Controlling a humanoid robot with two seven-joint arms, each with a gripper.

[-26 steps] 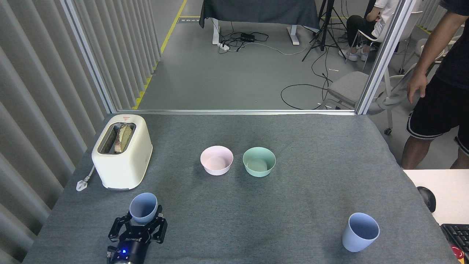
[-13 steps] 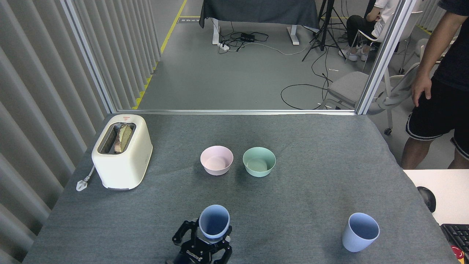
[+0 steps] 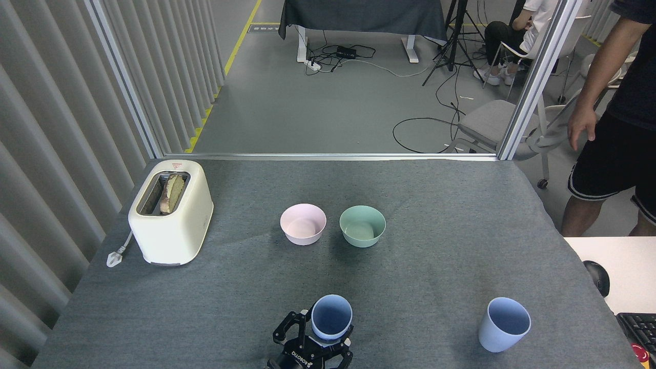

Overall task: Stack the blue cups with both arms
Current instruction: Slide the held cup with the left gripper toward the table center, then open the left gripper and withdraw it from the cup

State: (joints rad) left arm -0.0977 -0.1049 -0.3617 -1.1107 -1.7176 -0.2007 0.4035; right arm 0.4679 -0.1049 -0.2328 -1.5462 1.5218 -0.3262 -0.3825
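Note:
One blue cup sits upright between the fingers of my left gripper, which is shut on it low at the front middle of the table. The other blue cup stands upright by itself at the front right, a good way from the held one. My right arm and its gripper are out of view.
A cream toaster with bread in its slot stands at the left. A pink bowl and a mint-green bowl sit side by side mid-table. A person stands beyond the right edge, by a white desk with mouse and keyboard.
My left gripper has carried its blue cup rightward from the front left to the front middle, and slightly toward me. The right cup has stayed put. The person's hand shifted a little.

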